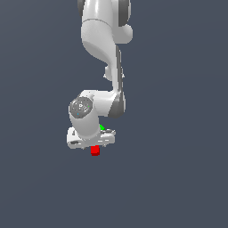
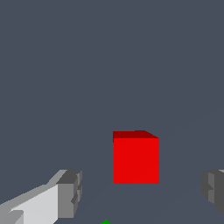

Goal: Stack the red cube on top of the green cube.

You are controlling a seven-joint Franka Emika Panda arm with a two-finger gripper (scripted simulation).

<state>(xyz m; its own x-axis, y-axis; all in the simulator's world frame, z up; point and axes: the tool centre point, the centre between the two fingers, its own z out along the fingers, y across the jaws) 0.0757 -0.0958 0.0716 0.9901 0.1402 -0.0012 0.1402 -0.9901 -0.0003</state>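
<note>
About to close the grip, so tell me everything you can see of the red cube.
The red cube is plain, bright red, unmarked, with a matte look. It sits square and upright on the grey floor, between the open fingers of the gripper, touching neither. In the exterior view it shows just below the gripper. The green cube stands apart.

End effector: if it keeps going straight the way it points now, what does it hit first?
Most likely the red cube. In the wrist view it sits between the open fingers of the end effector, apart from both and slightly toward one side. Depth is unclear, so a pad could clip it.
</note>
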